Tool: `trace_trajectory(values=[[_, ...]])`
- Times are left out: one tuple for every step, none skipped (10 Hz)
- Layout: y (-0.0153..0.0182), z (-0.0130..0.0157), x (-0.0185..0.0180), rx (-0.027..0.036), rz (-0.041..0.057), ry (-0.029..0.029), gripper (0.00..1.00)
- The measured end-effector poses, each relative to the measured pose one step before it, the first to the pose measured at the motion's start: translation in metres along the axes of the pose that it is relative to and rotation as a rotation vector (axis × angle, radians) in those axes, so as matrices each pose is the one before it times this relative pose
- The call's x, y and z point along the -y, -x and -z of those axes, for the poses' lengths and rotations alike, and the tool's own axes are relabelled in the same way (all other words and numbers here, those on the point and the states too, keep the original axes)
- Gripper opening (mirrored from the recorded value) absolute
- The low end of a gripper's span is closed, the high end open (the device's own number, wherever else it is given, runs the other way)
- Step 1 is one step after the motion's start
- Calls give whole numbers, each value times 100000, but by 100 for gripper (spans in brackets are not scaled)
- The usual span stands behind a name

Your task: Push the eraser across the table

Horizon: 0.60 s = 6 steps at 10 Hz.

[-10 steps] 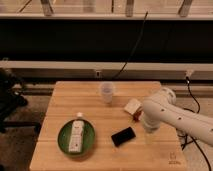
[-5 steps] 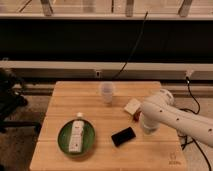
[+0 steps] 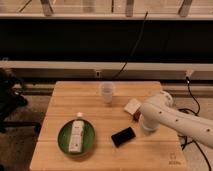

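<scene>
Gripper (image 3: 144,128) hanging low over bench (image 3: 100,95), fingers together; eraser (image 3: 123,136) lying just beside it, apart.

Dim, warm indoor light, seemingly from above the worktop (image 3: 95,107); its pale wood is the brightest patch. The wall band (image 3: 60,45) behind the worktop goes near black. Faint soft shadows by cup (image 3: 107,92) and plate (image 3: 62,144). Whole frame soft, fine detail smeared. End effector (image 3: 144,127), right side of worktop, reads as a pale blob.
</scene>
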Motion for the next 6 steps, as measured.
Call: trace_trajectory(values=[[135,-318,121,354,7,387,0],[151,-353,144,455,-164,475,0],[112,-374,93,321,-121,543,0],[65,-243,-1,62,41,524,0],[4,-297,-44,-80,-77,517,0],[336,-508,146,181,322,678,0]])
